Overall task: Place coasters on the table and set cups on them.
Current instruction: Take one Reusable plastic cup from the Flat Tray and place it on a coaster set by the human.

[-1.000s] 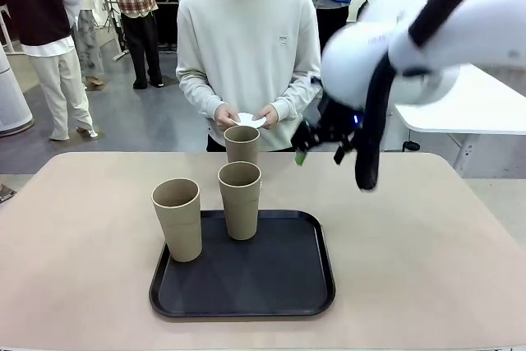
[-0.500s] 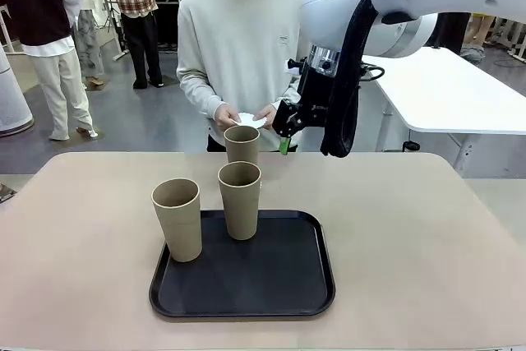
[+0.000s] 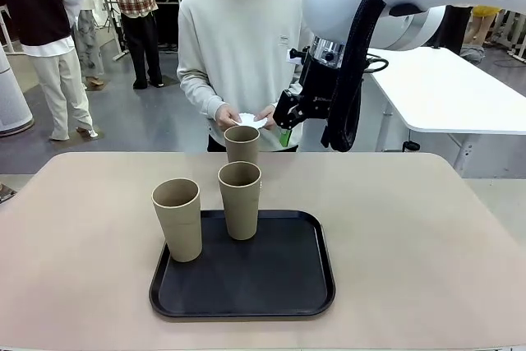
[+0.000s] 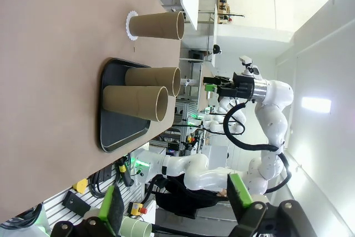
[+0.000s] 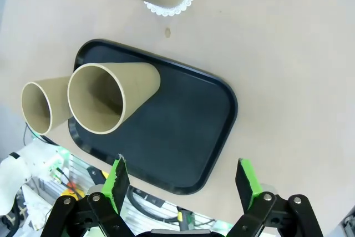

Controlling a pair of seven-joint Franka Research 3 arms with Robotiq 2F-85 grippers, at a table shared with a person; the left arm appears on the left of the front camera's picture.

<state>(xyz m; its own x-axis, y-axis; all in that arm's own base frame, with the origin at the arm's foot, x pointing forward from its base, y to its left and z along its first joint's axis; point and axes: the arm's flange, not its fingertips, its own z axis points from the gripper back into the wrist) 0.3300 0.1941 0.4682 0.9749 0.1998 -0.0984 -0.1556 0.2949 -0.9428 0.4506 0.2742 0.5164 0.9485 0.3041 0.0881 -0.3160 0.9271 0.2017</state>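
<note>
Item, right gripper (image 3: 283,127): we find it raised over the table, short of the far edge, jaws apart and holding nothing. Item, loose coasters (image 3: 250,120): a white sheaf pinched in the person's hands (image 3: 267,113), well beyond that gripper at its 9 o'clock in the front view and about level with it. We judge that the next move turns on this gap in depth, a handover into the waiting jaws, and the right arm is by far the nearer. Item, left gripper (image 4: 175,199): jaws likewise apart, empty, well apart from the cups. Item, laid coaster (image 5: 173,7): flat on the table beyond the tray (image 3: 279,289), bearing the far cup (image 3: 242,145), which stands upright at the right gripper's 9 o'clock. Item, left cup (image 3: 177,221) and mid cup (image 3: 240,201): both upright on the tray, at the far cup's 7 and 6 o'clock, neither yet on a coaster.
</note>
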